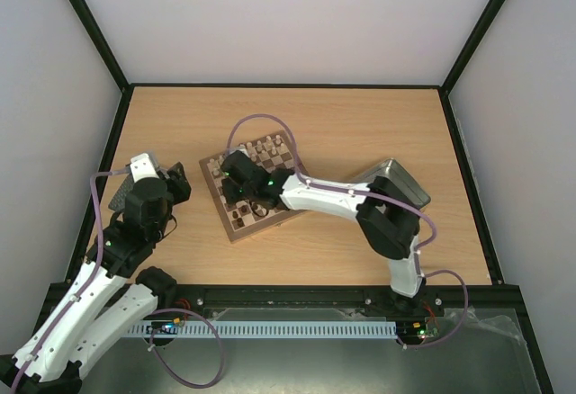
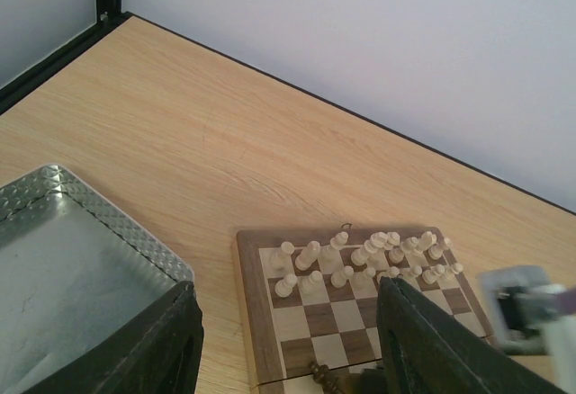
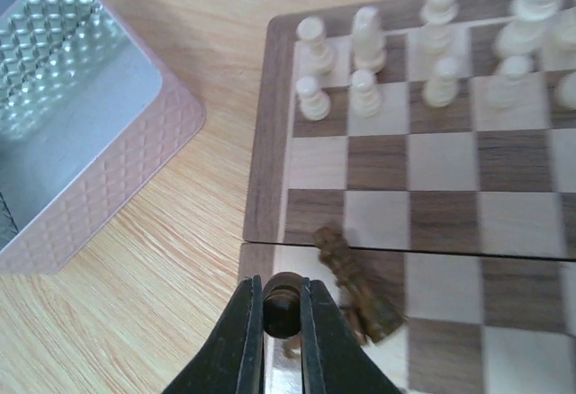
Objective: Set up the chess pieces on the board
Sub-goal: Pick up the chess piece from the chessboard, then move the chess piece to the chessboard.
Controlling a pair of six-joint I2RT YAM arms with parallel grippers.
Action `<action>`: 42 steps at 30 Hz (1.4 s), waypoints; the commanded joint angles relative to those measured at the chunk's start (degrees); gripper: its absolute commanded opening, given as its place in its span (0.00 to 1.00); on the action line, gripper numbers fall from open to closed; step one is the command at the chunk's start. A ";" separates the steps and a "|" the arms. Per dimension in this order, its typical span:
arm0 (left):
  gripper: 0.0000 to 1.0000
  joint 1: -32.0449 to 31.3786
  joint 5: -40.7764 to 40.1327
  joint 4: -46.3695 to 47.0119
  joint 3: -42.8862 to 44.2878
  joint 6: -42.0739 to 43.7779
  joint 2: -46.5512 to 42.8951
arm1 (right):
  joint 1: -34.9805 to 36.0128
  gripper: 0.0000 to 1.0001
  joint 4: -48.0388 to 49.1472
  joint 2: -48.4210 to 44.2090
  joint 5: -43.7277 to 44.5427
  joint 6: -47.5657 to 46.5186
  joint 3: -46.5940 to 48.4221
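The tabletop (image 1: 297, 115) is pale wood-grain laminate, smooth and matt. Near its middle lies the board (image 1: 232, 225), square and turned askew to the table edges. It has tan and dark brown checks inside a walnut-coloured border, and a straight seam crosses its middle. To the board's left sits a silver metal tray (image 3: 117, 156) with rounded corners and an embossed diamond pattern on its walls. A second grey tray (image 1: 405, 185) lies to the right, partly under the right arm.

The cream pieces (image 2: 360, 255) are turned, glossy figures with round knobs. They stand upright in two rows along the board's far edge. One dark brown piece (image 3: 355, 282), ridged and slim, lies on its side near the seam.

The right claw (image 3: 281, 286) is clamped on the round head of another dark piece (image 3: 282, 308) at the board's left border. The left claw (image 2: 288, 340) hangs with its black fingers well apart and nothing between them, between the tray and the board.
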 commanded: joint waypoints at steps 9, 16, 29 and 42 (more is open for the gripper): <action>0.57 0.28 5.65 1.84 -1.04 0.88 1.20 | -2.06 0.05 -3.71 -13.33 11.54 3.24 -13.50; 0.65 0.28 19.26 6.30 -2.09 4.64 5.70 | -3.60 0.04 -5.16 -17.24 12.88 5.97 -17.82; 0.69 -0.95 45.33 8.63 10.29 13.52 36.33 | -13.57 0.05 -0.04 -31.45 13.89 8.98 -27.87; 0.52 -8.59 39.91 -8.64 31.28 23.93 66.73 | -19.37 0.05 1.06 -32.84 8.45 6.81 -30.62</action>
